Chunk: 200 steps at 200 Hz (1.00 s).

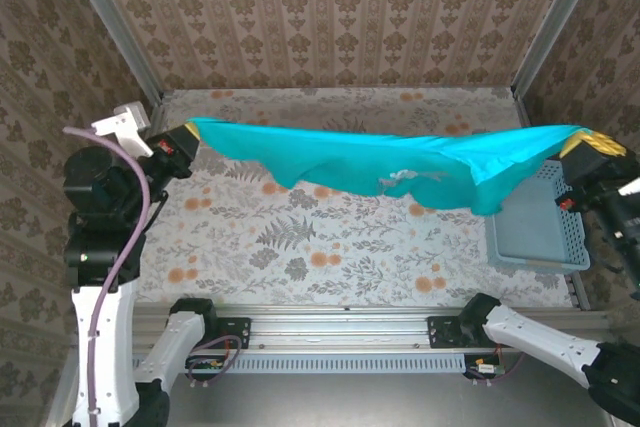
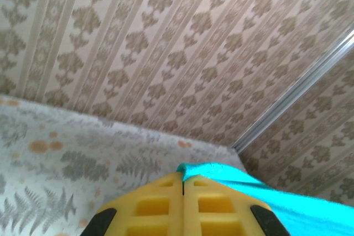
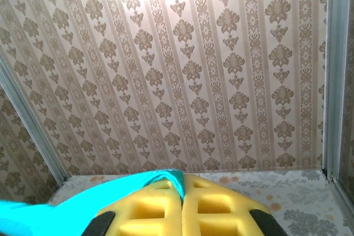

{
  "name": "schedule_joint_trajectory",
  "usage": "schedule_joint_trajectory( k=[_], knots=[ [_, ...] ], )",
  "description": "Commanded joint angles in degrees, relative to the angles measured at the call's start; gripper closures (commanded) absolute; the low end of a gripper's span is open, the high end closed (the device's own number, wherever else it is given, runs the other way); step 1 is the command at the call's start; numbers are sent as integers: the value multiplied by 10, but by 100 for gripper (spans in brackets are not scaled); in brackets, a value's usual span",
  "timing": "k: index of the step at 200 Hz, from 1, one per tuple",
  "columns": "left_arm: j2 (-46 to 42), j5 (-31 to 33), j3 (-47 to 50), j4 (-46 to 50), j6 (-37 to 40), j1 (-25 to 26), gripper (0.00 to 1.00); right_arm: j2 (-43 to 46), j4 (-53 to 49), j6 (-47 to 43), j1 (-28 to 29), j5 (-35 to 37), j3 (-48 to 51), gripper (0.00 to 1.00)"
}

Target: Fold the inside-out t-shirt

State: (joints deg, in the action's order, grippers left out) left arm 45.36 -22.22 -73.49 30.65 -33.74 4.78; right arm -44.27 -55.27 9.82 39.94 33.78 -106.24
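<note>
The inside-out t-shirt (image 1: 380,162), teal-green with a pale print, hangs stretched in the air across the table between both arms, sagging lowest right of the middle. My left gripper (image 1: 190,132) is shut on its left end, high at the far left. In the left wrist view the yellow jaws of my left gripper (image 2: 183,179) pinch the teal cloth (image 2: 265,194), which runs off to the right. My right gripper (image 1: 578,139) is shut on the shirt's right end, above the basket. In the right wrist view my right gripper (image 3: 182,183) clamps the cloth (image 3: 83,208), which trails to the left.
A light-blue slotted plastic basket (image 1: 540,222) stands at the table's right edge, under the shirt's right end. The floral tablecloth (image 1: 300,237) lies beneath the shirt. Patterned walls with metal corner posts (image 1: 545,22) enclose the back and sides.
</note>
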Motion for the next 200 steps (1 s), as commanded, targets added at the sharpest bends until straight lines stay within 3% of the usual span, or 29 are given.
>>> schedule_joint_trajectory(
  k=[1, 26, 38, 82, 122, 145, 160, 178, 200],
  knots=[
    [60, 13, 19, 38, 18, -2, 100, -52, 15, -23, -4, 18, 57, 100],
    [167, 26, -16, 89, 33, -3, 100, -108, 70, -78, -7, 118, 112, 100],
    [222, 36, -42, 112, 44, -2, 100, -147, 86, -91, -29, 123, 123, 100],
    [406, 59, -171, 141, 53, -7, 100, -303, 85, -24, -223, -117, 51, 100],
    [554, 31, -470, 183, 59, -27, 100, -476, 72, -6, -313, -201, -186, 100],
    [609, 10, -660, 216, 69, -51, 100, -533, 55, 7, -342, -245, -338, 100],
    [620, -17, -731, 213, 67, -69, 100, -553, 57, 1, -345, -262, -411, 100],
    [594, -35, -727, 193, 64, -85, 100, -549, 75, -3, -345, -296, -437, 100],
    [506, -30, -590, 135, 81, -91, 100, -517, 95, -1, -345, -348, -391, 100]
  ],
)
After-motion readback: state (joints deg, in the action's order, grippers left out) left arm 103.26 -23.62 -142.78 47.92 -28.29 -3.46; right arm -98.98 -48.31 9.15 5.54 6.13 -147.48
